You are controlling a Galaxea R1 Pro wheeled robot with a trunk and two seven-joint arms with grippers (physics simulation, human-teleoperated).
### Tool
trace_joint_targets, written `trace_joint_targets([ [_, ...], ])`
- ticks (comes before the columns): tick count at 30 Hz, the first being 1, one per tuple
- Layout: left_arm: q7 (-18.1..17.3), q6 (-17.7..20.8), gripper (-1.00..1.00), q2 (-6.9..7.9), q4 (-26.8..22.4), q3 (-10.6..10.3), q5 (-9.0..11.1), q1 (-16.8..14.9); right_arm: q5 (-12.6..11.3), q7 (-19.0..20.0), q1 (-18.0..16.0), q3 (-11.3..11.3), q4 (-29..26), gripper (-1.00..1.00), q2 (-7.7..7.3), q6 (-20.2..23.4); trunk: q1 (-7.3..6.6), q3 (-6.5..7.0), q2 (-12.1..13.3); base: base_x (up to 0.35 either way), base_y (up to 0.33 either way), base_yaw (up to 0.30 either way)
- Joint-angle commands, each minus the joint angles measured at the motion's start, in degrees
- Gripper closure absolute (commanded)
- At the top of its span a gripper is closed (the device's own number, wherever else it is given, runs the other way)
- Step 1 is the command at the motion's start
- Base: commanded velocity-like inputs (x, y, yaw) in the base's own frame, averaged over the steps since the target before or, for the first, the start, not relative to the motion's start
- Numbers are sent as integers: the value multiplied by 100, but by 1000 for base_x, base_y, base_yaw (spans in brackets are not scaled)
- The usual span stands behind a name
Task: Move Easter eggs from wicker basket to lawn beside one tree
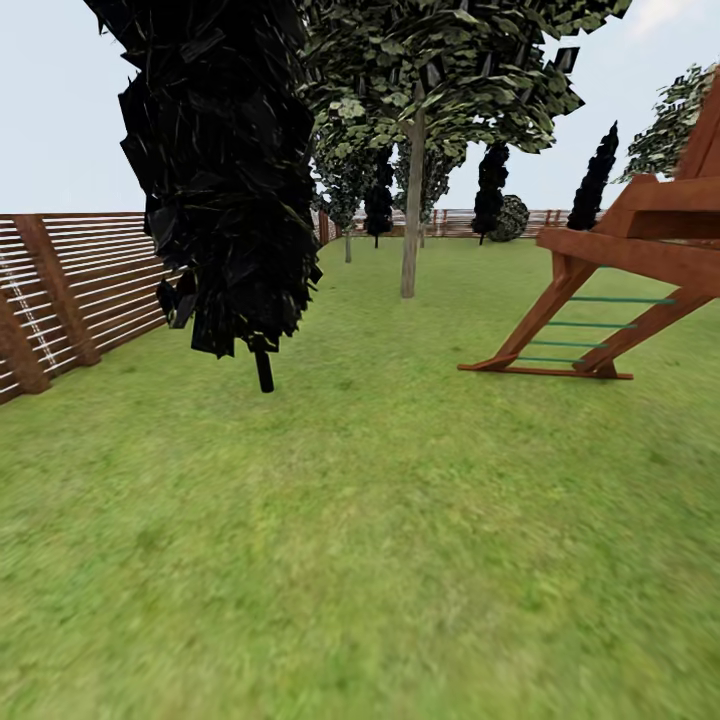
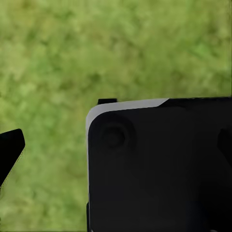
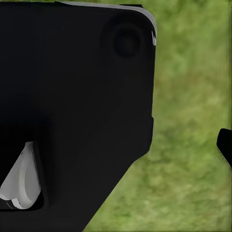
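In my head view the brown slatted wooden fence (image 1: 80, 290) ran along the far left edge of the garden, its rails receding toward the back. Just right of it stood a dark narrow cypress (image 1: 225, 170), near black, its ragged foliage hanging over a thin stub of trunk. Further right and farther back rose the tree (image 1: 412, 190), with a straight, slim-looking grey-brown trunk and a broad canopy of mottled green leaves spreading above it; it stood on the lawn well apart from me, between the cypress and a wooden play frame (image 1: 610, 290). That red-brown frame, with green rungs on its slanted ladder, sat on the grass at the right. Small cypresses and a round shrub lined the far fence.

The lawn (image 1: 360, 540) spread flat and wide before me, a blotchy green with paler yellowish patches.

At my left wrist, a dark rounded-corner body lay over grass (image 2: 58, 58), with a black tip at one edge; I could not tell whether my left tool was apart or together. At my right wrist, a similar black body covered grass (image 3: 193, 121), and my right tool's state was equally unreadable.
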Motion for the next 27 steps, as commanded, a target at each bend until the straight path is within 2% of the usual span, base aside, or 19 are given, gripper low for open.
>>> trace_joint_targets([
  [1, -2, -19, -100, 2, 4, -8, -4, -3, 5, -2, 1, -4, -7, -100, 1, -11, 4, -6, -4, 328, 0, 0],
  [12, -2, -19, -100, 6, 4, -8, -4, -3, 5, -1, 1, -4, -5, -100, 1, -11, 4, -6, -4, 328, -9, 0],
  [27, -2, -19, -100, 8, 4, -8, -4, -3, 5, -2, 1, -4, -5, -100, 1, -13, 4, -6, -4, 315, -128, 0],
])
